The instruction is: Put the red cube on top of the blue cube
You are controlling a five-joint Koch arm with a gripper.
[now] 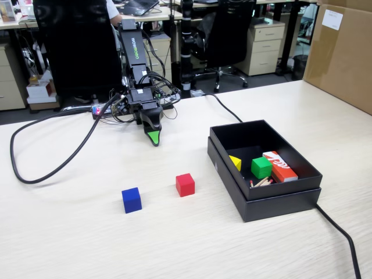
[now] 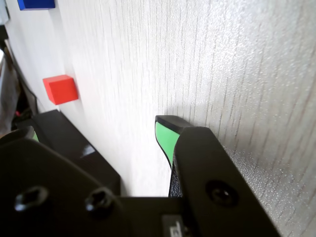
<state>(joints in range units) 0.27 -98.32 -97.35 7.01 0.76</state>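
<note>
2 cubes apart: red cube (image 1: 185, 184), blue cube (image 1: 132, 200)

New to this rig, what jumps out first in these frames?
In the fixed view, the small bright-red cube and the small deep-blue cube sit apart on the pale wooden table. To their right is an open black box holding a green cube. Behind, the black arm's green-tipped gripper points down at the tabletop, holding nothing.
</note>
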